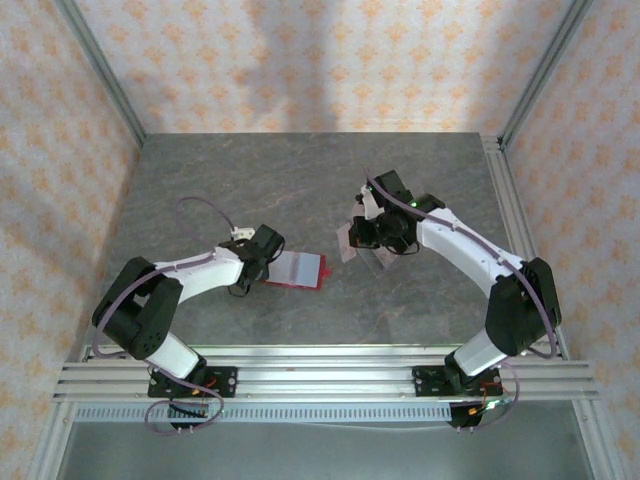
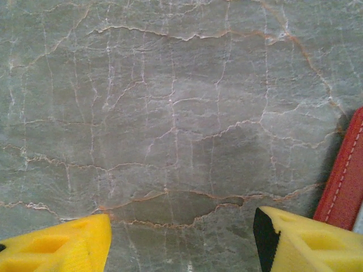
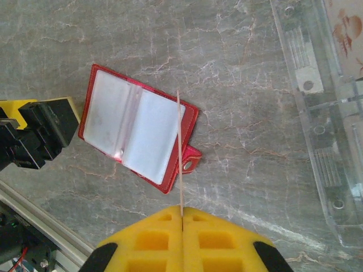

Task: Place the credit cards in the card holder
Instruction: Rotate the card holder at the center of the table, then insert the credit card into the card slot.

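The card holder (image 3: 139, 133) is a red wallet lying open on the marble table, its pale inside facing up. It also lies near the middle of the table (image 1: 296, 270), and its red edge (image 2: 346, 181) is at the right of the left wrist view. My right gripper (image 3: 182, 212) is shut on one credit card (image 3: 179, 153), seen edge-on and lining up with the wallet's right half in the right wrist view. From above, that card (image 1: 346, 243) hangs a little right of the wallet at my right gripper (image 1: 365, 236). My left gripper (image 2: 181, 229) is open over bare table by the wallet's left edge (image 1: 266, 250).
A clear acrylic stand (image 3: 320, 113) (image 1: 380, 260) lies on the table right of the wallet, partly under the right arm. The left gripper's black body (image 3: 34, 133) sits close to the wallet's left side. Aluminium rails (image 1: 320, 375) run along the near edge.
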Tool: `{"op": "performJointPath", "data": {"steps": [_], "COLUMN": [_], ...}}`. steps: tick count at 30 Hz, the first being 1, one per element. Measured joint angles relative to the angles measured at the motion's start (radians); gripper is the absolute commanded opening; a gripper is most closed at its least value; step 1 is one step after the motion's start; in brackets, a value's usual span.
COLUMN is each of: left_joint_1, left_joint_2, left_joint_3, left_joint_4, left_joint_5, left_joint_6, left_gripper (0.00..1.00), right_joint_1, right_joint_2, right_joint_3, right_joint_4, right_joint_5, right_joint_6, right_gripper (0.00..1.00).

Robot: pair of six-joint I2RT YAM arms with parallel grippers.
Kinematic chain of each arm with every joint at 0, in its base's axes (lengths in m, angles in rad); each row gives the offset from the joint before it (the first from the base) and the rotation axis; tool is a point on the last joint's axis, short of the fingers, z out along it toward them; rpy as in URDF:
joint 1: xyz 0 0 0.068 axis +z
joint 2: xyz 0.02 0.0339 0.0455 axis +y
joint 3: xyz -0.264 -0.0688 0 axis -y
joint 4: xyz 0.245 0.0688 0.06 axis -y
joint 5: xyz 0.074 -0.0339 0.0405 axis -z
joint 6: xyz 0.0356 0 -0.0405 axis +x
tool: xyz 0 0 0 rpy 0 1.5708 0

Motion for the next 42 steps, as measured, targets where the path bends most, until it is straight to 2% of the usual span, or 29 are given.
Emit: {"op": "performJointPath", "data": {"steps": [6,21,28,42], "left_joint_1": [-0.016,-0.167,-0.166,-0.166], "left_joint_2": [0.0,-0.056,-0.151,-0.101], "left_joint_3": [0.0,-0.042,-0.037,-0.034], "left_joint_4": [0.001,-0.005,-0.033,0.138], "left_joint_5": [0.02,0.022,0.006,0.114], "left_joint_6": [-0.001,-0.093,-0.101,-0.018], "left_gripper": [0.68,0.68,0.69,0.69], "right_joint_1": [0.0,0.021,0.069,0.113], "right_joint_2": [-0.01,-0.01,-0.004,0.087], "right_joint_3": [-0.039,-0.098,-0.174,-0.24], "right_joint_4": [0.054,0.148,0.277,0.52], "right_joint_5": [-0.023,-0.051,-0.055,-0.063], "right_joint_6": [0.024,0.073,0.137,0.2], "right_gripper": [0.0,0.0,0.0,0.0]}}
